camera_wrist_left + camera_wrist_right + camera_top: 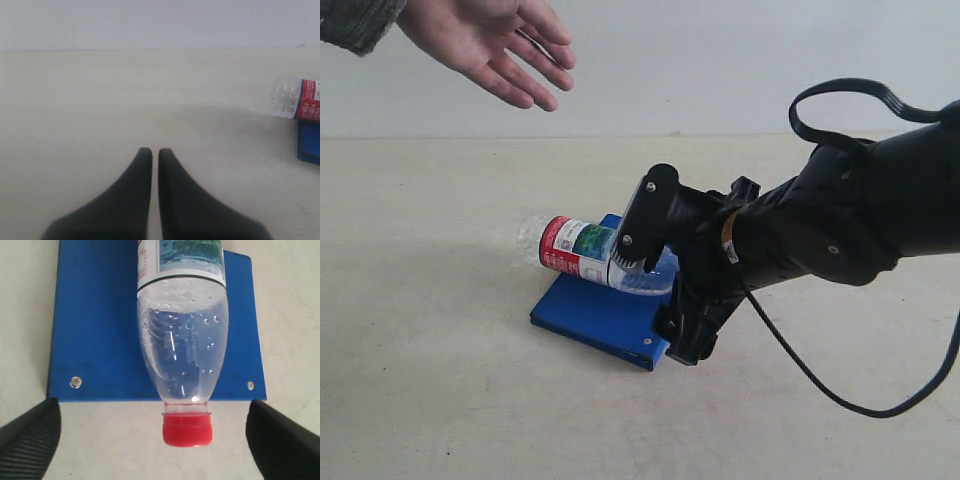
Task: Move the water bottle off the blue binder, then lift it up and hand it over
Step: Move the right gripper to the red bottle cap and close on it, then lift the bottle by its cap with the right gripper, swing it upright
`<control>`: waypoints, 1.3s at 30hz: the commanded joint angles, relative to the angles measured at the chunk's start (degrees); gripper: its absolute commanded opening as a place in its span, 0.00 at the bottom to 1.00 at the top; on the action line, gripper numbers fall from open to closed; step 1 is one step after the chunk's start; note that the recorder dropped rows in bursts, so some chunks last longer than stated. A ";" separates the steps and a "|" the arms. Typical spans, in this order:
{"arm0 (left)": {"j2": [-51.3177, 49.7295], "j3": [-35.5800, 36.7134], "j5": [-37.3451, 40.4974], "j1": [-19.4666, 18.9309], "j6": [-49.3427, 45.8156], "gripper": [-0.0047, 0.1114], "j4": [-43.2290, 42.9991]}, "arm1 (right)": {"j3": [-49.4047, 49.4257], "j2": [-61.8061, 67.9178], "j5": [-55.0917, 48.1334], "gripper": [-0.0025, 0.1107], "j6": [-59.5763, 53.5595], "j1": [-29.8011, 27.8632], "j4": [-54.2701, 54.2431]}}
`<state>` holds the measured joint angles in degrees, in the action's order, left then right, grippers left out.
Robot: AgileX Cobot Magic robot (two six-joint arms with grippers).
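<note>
My right claw (152,402) gapes wide, holding nothing — the bottle (575,248) lies on its side across the binder (590,312) at mid-frame, cap end between my fingers (30,440), untouched — left claw (155,152) closed, empty

Exterior view: right gripper (665,275) hides water bottle (578,250) neck and cap from you; blue binder (590,310) right end covered. Upper left: hand (485,40) cut at wrist. Left wrist view: water bottle, blue binder clipped by edge; left gripper (155,152) blurred. Right wrist view: water bottle base out of frame.
</note>
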<state>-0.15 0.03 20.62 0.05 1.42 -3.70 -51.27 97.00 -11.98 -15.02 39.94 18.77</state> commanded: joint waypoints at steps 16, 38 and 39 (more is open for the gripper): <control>0.15 -0.03 0.01 0.45 -0.03 0.08 0.06 | -0.15 1.56 1.15 0.83 0.17 -0.04 10.49; 0.15 -0.03 0.01 0.45 -0.03 0.08 0.06 | -6.98 8.25 -6.27 0.27 13.09 -4.03 11.30; 0.15 -0.03 0.01 0.45 -0.03 0.08 0.06 | -6.98 8.25 -6.13 0.27 13.09 -4.03 11.30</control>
<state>-0.15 0.03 20.62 0.05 1.42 -3.70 -57.77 105.44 -18.18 -2.30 36.22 29.79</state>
